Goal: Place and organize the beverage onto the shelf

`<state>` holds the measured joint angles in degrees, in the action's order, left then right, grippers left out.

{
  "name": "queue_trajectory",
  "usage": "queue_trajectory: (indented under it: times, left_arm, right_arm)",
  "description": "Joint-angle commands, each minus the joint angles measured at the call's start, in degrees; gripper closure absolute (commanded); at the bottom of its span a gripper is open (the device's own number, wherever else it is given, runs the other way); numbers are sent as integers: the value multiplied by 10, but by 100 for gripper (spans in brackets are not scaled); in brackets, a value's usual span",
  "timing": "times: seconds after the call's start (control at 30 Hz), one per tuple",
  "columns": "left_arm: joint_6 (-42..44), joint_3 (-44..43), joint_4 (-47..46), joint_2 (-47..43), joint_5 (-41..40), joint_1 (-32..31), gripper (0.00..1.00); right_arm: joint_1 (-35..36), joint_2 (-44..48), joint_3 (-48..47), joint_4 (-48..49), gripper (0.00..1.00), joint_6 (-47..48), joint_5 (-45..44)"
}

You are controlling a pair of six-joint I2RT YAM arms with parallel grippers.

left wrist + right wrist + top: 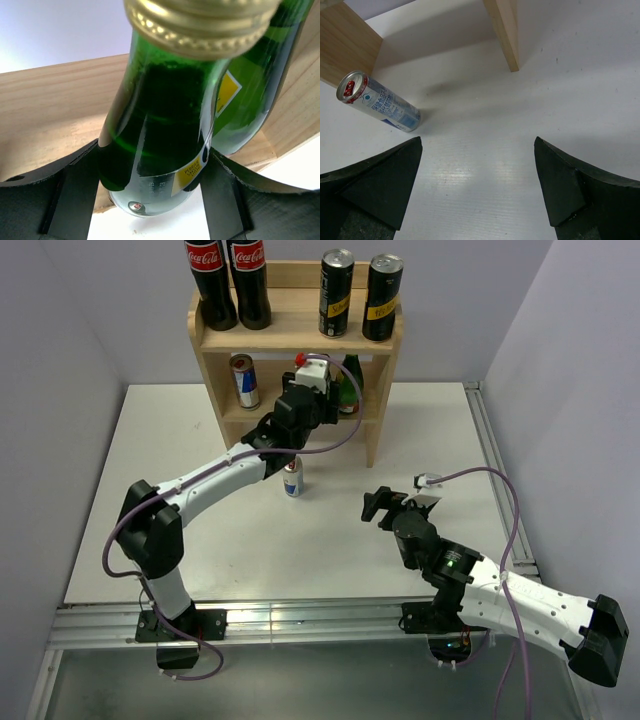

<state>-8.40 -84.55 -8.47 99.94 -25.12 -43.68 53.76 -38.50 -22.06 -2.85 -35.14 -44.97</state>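
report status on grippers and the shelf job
Left gripper shut on green bottle at shelf middle tier. Right gripper open, empty. Slim can stands loose before shelf.

The shelf (374, 430) stood at the back of the table (180, 440). On its top tier two cola bottles (210, 285) stood at the left and two cans (336, 292) at the right. On the middle tier a third can (243, 380) stood at the left. At that tier's right front, a bottle (160, 125) sat between the fingers of the left gripper (318, 375), a second bottle (250, 90) just to the right of it. A small can (292, 480) stood on the table before the shelf, under the left arm. The right gripper (378, 505) hung to the right of it, well apart.
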Motion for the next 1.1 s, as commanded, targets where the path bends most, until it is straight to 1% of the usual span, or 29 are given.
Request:
queue_trajectory:
  times: [0.0,0.3,0.6,0.9,1.07]
  left_arm:
    - [9,-54,-102,-12,10,4,100]
    - [4,-71,-127,19,9,11,100]
    - [-9,-69,-154,38,16,25,100]
    - [-26,-49,-171,48,17,33,100]
    - [-32,-25,-205,49,21,39,100]
  right_arm:
    - [4,4,4,8,0,-11,-17]
    - [3,1,4,9,0,-11,-19]
    - [4,-4,4,10,0,-12,-19]
    - [3,-16,3,14,0,-13,-18]
    - [3,-21,2,16,0,-12,-15]
